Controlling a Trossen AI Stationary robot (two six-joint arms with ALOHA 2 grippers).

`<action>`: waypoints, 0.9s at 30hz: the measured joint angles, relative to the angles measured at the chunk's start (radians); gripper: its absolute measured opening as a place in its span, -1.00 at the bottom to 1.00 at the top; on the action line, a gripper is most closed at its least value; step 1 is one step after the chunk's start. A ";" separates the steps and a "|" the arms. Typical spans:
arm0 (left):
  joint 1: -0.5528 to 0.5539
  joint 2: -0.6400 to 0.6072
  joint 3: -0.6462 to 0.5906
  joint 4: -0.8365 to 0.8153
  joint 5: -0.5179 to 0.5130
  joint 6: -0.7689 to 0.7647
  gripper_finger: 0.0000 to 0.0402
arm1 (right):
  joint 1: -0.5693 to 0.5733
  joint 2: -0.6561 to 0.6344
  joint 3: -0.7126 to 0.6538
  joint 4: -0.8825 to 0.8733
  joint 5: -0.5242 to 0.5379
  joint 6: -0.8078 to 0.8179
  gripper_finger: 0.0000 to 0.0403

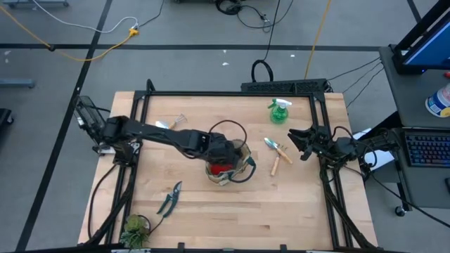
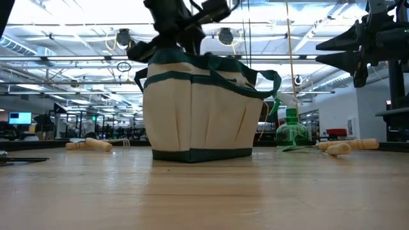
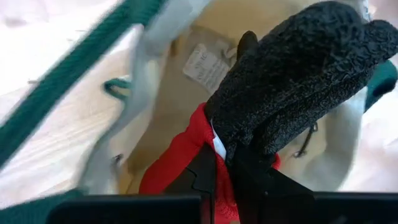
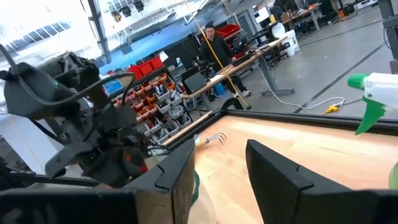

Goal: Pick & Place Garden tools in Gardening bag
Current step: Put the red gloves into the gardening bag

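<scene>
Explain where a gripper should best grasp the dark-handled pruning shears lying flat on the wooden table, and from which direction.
Probably from straight above, across the dark-handled pruning shears at the handles: they lie flat on bare table, blades toward the far side, handles splayed toward the near edge, apart from the small leafy plant.

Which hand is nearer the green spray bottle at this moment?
The right. The right hand hangs open off to one side of the spray bottle, near the table's right edge. The left hand is over the gardening bag at mid-table, shut on the red-and-black glove.
</scene>
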 joint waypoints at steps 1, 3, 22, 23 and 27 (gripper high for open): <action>0.002 0.007 0.000 0.001 0.002 0.003 -0.86 | 0.000 0.000 0.000 -0.003 0.000 0.000 -0.33; 0.010 0.027 0.000 0.000 0.013 0.009 -0.86 | 0.000 0.000 0.000 -0.001 0.000 0.001 -0.33; 0.025 0.085 0.000 0.003 0.033 0.067 -0.59 | 0.000 0.000 0.000 -0.007 0.000 0.001 -0.33; 0.025 0.085 0.000 0.003 0.032 0.067 -0.56 | 0.000 0.000 0.000 -0.007 0.000 0.001 -0.33; 0.025 0.085 0.000 0.018 0.033 0.090 -0.40 | 0.000 0.000 0.000 -0.007 0.000 0.001 -0.33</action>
